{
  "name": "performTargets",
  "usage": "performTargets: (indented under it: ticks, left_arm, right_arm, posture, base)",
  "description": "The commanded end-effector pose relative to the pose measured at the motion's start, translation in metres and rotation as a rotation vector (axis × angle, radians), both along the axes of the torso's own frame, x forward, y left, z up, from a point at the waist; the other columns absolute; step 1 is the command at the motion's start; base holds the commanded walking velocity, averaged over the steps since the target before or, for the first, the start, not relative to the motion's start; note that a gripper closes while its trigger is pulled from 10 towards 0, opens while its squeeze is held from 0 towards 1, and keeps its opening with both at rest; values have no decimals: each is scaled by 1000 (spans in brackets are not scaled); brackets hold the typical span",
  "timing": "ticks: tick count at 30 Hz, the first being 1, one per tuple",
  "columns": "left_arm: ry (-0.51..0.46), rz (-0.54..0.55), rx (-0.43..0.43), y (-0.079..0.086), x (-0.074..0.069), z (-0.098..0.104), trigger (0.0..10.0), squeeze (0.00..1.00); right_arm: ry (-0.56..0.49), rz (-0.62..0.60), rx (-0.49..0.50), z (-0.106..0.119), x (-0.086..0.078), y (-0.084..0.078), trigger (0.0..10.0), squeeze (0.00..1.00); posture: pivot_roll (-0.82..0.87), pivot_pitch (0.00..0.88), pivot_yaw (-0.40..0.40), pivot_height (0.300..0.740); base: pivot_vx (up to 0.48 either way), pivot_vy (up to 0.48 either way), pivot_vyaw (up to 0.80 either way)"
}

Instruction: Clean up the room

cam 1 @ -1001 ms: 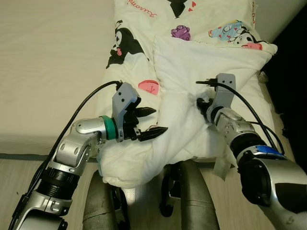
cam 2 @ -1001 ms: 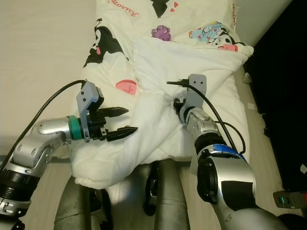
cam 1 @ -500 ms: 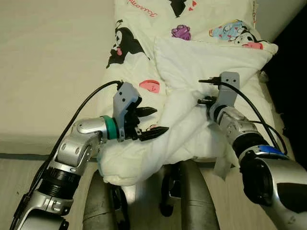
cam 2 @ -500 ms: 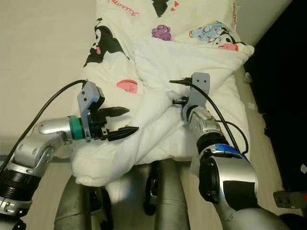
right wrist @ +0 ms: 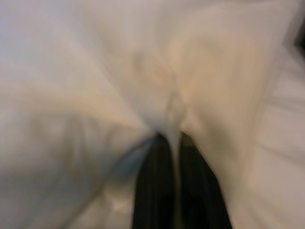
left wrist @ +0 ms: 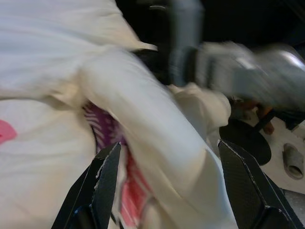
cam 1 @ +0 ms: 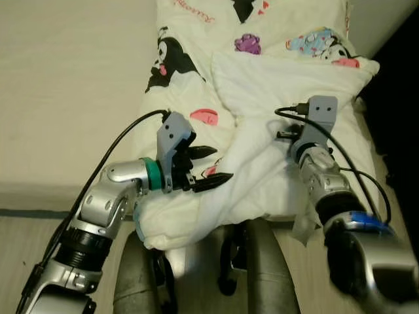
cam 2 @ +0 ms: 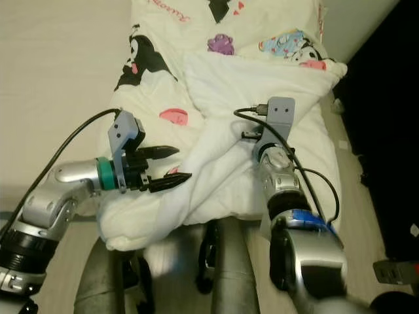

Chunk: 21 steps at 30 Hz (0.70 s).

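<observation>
- Right wrist view shows my right gripper (right wrist: 175,186) pinched shut on a fold of the white quilt (cam 1: 262,85) on the bed (cam 1: 65,78).
- My left gripper (cam 1: 211,165) hangs open, empty, just left of the raised ridge, nearer the quilt's loose front corner.

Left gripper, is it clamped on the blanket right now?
No, the left gripper is open, its fingers spread apart over the blanket without pinching it.

bare mattress (cam 1: 72,85) — open | bunched duvet (cam 1: 262,91) (folds) — blocks the middle
</observation>
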<state>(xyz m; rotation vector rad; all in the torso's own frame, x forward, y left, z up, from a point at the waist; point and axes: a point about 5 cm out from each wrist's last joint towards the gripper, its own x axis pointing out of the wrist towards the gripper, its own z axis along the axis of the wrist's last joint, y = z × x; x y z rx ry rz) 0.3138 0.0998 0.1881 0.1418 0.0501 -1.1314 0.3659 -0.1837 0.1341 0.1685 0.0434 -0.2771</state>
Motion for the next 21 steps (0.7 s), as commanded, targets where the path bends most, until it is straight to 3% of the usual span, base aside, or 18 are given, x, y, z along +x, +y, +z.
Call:
performTargets:
  ticks: [1, 4, 5, 6, 8, 9, 10, 11, 12, 14, 21]
  left_arm:
    - [11, -15, 11, -2, -1, -5, 10000, 0]
    - [9, -16, 11, -2, 0, -4, 10000, 0]
    - [3, -22, 16, -3, 2, -3, 10000, 0]
    - [1, -24, 18, -4, 3, -3, 10000, 0]
    - [1, -24, 18, -4, 3, -3, 10000, 0]
    - [-1, -26, 19, -4, 4, -3, 10000, 0]
    - [-1, -26, 19, -4, 4, -3, 10000, 0]
    - [-4, -29, 20, -5, 4, -2, 10000, 0]
    - [-4, -29, 21, -6, 5, -3, 10000, 0]
    - [-4, -30, 21, -6, 5, -3, 10000, 0]
    - [-6, -31, 24, -7, 5, -4, 10000, 0]
  right_arm:
    - [25, -100, 55, -8, -15, -8, 10000, 0]
    - [22, -120, 73, -10, -21, -6, 10000, 0]
    - [115, -148, 193, -30, -49, 15, 10000, 0]
    - [143, -164, 233, -36, -61, 22, 10000, 0]
    - [143, -164, 233, -36, -61, 22, 10000, 0]
    - [182, -189, 296, -40, -70, 27, 10000, 0]
    - [182, -189, 296, -40, -70, 27, 10000, 0]
    - [275, -287, 466, -53, -81, 29, 10000, 0]
    - [311, -319, 526, -58, -84, 30, 10000, 0]
    - [339, -344, 567, -63, -88, 30, 10000, 0]
    - [355, -345, 478, -65, -99, 16, 10000, 0]
  posture:
    - [-63, 285, -41, 610]
    - [-63, 285, -41, 610]
    - [-76, 278, -42, 610]
    - [-76, 278, -42, 610]
    - [-76, 278, -42, 610]
    - [-76, 278, -42, 610]
    - [-76, 278, -42, 610]
    - [-79, 276, -46, 610]
    - [-78, 275, -47, 610]
    - [-78, 275, -47, 610]
    - [-80, 277, -53, 610]
  base:
    - [0, 0, 0]
    - [0, 0, 0]
    - [0, 0, 0]
    - [0, 0, 0]
    - [0, 0, 0]
    - [0, 0, 0]
    - [0, 0, 0]
    - [0, 0, 0]
    - [0, 0, 0]
    - [0, 0, 0]
    - [0, 0, 0]
